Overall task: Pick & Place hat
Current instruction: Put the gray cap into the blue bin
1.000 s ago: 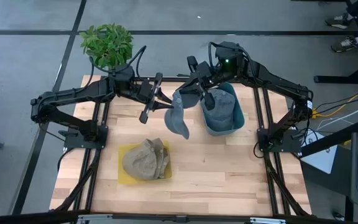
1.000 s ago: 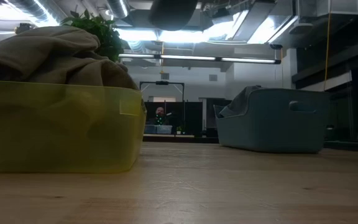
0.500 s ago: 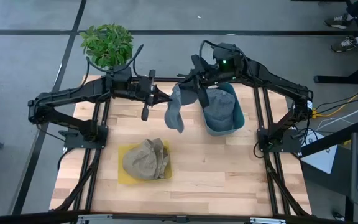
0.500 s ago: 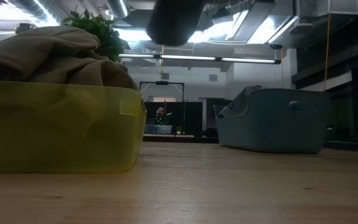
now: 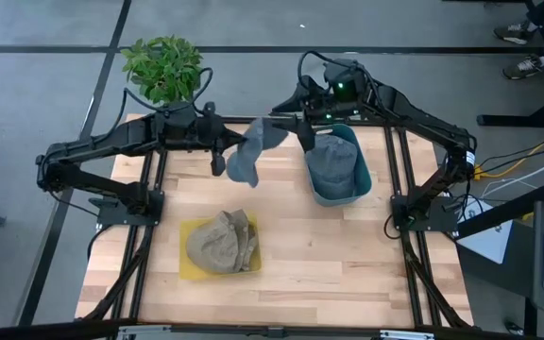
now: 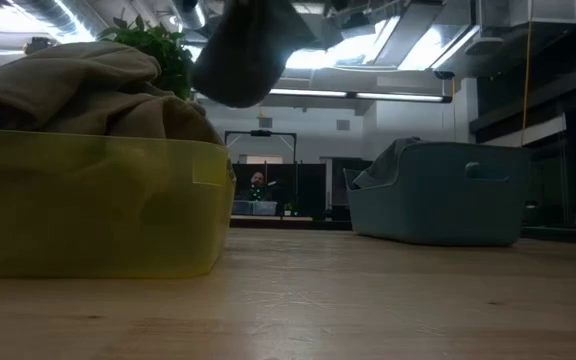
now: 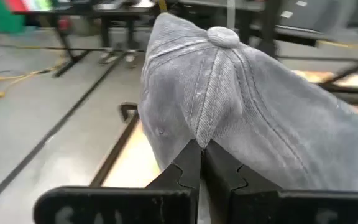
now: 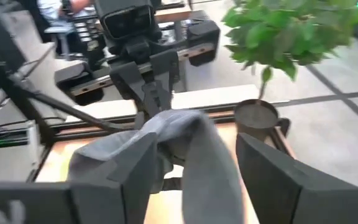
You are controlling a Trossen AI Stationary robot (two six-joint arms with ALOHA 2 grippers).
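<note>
Both arms (image 5: 111, 146) were dark, almost black, built of slim tubular links with thicker blocks at the joints. Black cables looped loosely above each wrist. A small green light glowed on the right arm (image 5: 414, 118) near its wrist. The left gripper (image 7: 202, 163) had two flat black fingers (image 7: 185, 171) with notched, stepped inner edges, set on a broad dark crossbar. The right gripper (image 8: 191, 168) had wide, blocky matte-black fingers (image 8: 272, 168) with angled faces
</note>
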